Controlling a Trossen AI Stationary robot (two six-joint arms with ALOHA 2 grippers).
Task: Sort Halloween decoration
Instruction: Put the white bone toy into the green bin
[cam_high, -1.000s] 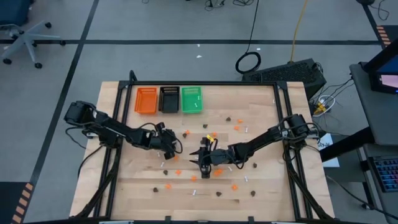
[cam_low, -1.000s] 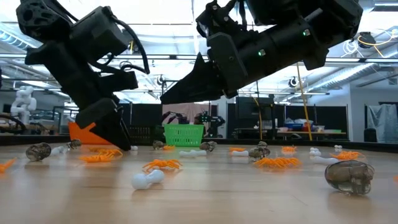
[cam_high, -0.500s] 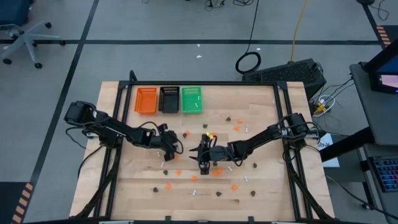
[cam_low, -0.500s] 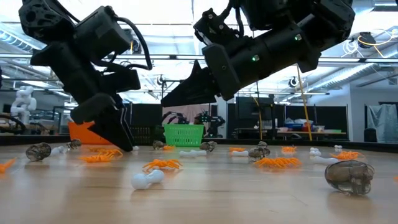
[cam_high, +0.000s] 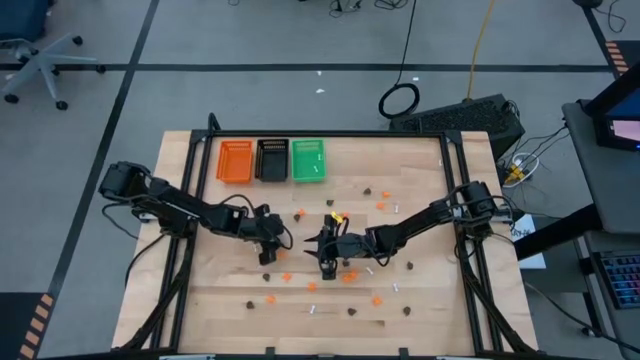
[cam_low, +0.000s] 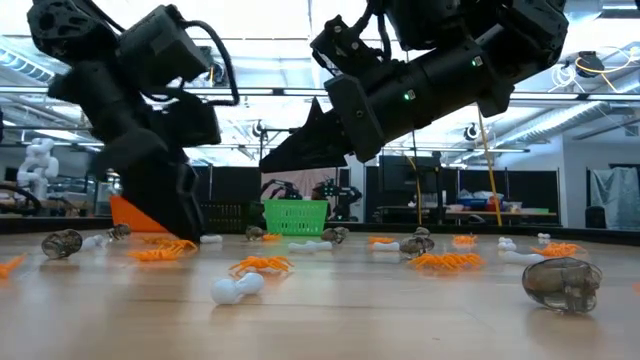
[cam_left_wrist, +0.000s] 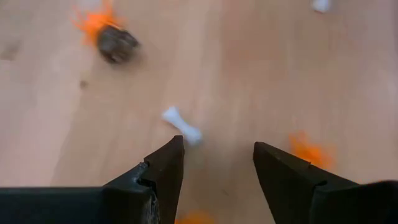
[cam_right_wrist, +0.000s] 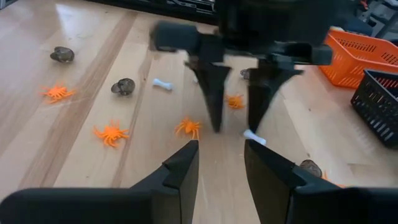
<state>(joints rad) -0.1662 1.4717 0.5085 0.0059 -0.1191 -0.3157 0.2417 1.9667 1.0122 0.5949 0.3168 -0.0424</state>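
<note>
Over the table in the high view, the left gripper (cam_high: 268, 250) is hanging low at mid-table, tips pointing down at the wood, and the right gripper (cam_high: 329, 262) is waiting just to its right. The Halloween decoration is lying scattered loose across the near and middle part of the table (cam_high: 430, 310). The orange tray (cam_high: 235, 160), black tray (cam_high: 271, 159) and green tray (cam_high: 308, 160) are standing in a row at the far edge, well apart from both grippers; something white is showing in the green tray, though what it is cannot be told.

At table height in the low view, one dark arm is reaching down almost to the wood while the other is held raised, with orange spiders (cam_low: 262, 264), a white bone (cam_low: 236, 288) and a grey skull (cam_low: 562, 283) lying untouched in front.

In the left wrist view, the left fingers (cam_left_wrist: 163, 169) are standing wide apart and empty, with another white bone (cam_left_wrist: 182, 125) lying just ahead of the gap. Judgement: the wide spread is probably there to straddle the bone before closing.

In the right wrist view, the right fingers (cam_right_wrist: 183, 167) are parted narrowly and holding nothing, looking toward the left gripper across the table. Judgement: it is probably keeping clear while the left arm is picking.
</note>
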